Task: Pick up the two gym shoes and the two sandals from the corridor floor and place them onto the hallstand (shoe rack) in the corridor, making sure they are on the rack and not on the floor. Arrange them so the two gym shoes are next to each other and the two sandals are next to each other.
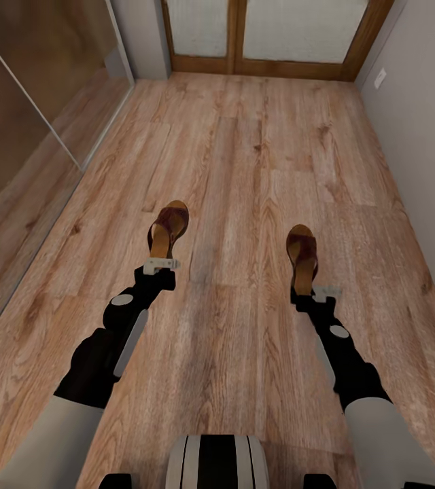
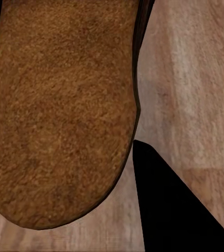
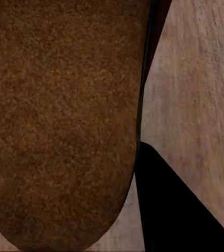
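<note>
Two small dark brown sandals with tan insoles sit mid-frame over the light wood-plank floor (image 1: 245,170): left sandal (image 1: 167,229) heel clamped in the left gripper (image 1: 160,264), right sandal (image 1: 302,256) heel clamped in the right gripper (image 1: 325,293).

A big tan insole (image 3: 59,121) of a sandal sits very close to the camera — fuzzy and brown, with a rounded end. A thin dark edge runs along its side. Beside it lies the corridor floor (image 3: 195,89), light wood with soft grain. A black finger (image 3: 180,210) of the gripper pokes in just beside the sandal's round end.
</note>
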Robot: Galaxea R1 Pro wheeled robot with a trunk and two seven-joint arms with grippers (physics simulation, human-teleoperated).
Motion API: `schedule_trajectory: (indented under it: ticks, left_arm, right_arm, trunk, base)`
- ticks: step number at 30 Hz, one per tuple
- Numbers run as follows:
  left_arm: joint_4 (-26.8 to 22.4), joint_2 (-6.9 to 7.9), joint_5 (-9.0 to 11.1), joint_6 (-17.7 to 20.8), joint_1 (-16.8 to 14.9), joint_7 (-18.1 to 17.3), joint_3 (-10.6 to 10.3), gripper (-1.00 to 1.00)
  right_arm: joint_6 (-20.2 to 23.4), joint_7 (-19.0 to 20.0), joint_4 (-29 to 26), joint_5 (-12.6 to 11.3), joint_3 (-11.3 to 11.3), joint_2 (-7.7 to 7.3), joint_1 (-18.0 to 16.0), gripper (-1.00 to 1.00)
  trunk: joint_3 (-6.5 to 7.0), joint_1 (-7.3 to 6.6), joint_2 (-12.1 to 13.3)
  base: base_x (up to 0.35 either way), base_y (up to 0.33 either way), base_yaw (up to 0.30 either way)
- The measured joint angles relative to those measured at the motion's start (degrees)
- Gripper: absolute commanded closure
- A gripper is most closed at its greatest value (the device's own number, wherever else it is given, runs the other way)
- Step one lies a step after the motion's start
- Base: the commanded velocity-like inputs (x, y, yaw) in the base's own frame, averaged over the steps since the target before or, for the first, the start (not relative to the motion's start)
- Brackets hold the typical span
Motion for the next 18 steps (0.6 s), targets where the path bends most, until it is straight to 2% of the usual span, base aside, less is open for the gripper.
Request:
schedule_trajectory:
  ticks: [4,5,6,11,15,18]
  left_arm:
    - [4.7,0.92,0.2,-1.9,1.1,0.0,0.0,1.0]
    - [6.3,0.98,0.3,-3.5,1.3,0.1,0.0,1.0]
    - [10.5,0.78,0.7,-8.3,1.5,0.1,0.0,1.0]
    - [17.1,0.31,1.4,-14.9,2.4,0.1,0.0,1.0]
    - [18.7,0.37,3.6,-16.1,2.8,0.2,0.1,1.0]
    - [19.1,0.38,3.9,-16.2,2.8,0.1,0.1,1.0]
  right_arm:
    - [0.3,0.0,-5.1,0.0,0.1,0.08,0.0,1.0]
    - [0.3,0.0,-5.6,0.0,0.1,0.08,0.0,1.0]
    - [0.3,0.0,-6.1,0.2,0.3,0.09,0.0,1.0]
    - [0.4,0.0,-6.4,0.4,0.4,0.09,0.0,1.0]
    - [3.0,-0.1,-6.5,0.4,0.4,0.11,0.0,1.0]
    - [3.5,-0.1,-6.5,0.3,0.4,0.1,0.0,1.0]
  trunk:
    - [0.88,-0.1,0.1]
    - [1.1,-0.12,0.1]
    - [1.32,-0.15,0.1]
    - [2.43,-0.28,0.2]
    - [3.44,-0.38,0.2]
    - [4.33,-0.46,0.2]
  base:
    - [0.0,0.0,0.0]
    - [0.0,0.0,0.0]
    - [0.0,0.0,0.0]
    - [0.0,0.0,0.0]
    - [0.0,0.0,0.0]
    - [0.0,0.0,0.0]
